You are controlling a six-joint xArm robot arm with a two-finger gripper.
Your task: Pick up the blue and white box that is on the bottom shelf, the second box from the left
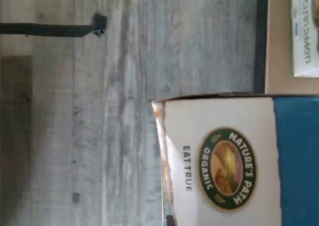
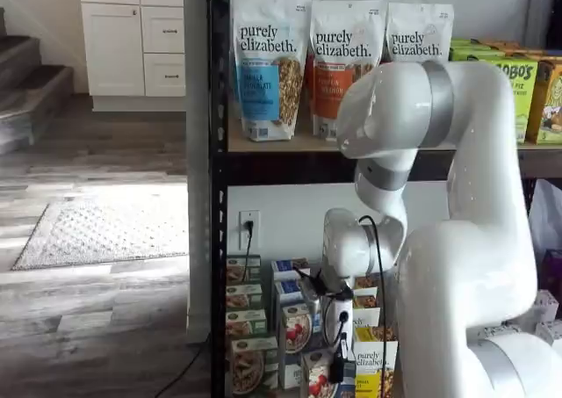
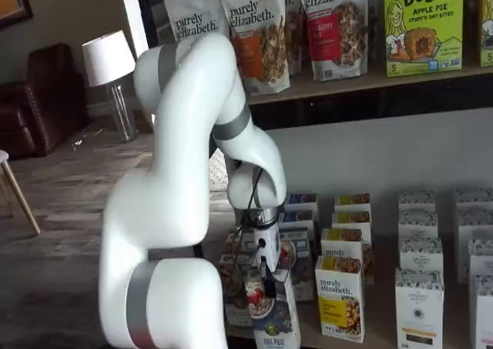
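The blue and white box (image 1: 224, 161) fills the near part of the wrist view, with its white top, a round green logo and a blue side. It juts out past the bottom shelf (image 1: 279, 61) over the grey floor. In both shelf views my gripper (image 3: 263, 278) (image 2: 337, 356) hangs low in front of the shelf. Its black fingers are closed on the top of this box (image 3: 271, 318) (image 2: 316, 379), whose front shows a bowl with red berries. The box stands upright at the front of the rows.
Green cartons (image 2: 246, 321) stand left of the held box, yellow cartons (image 3: 340, 296) and white cartons (image 3: 420, 303) to its right. Granola bags (image 2: 268, 64) line the wooden tier above. The black rack post (image 2: 217, 240) stands at the left, with a wall outlet (image 2: 248, 227) behind.
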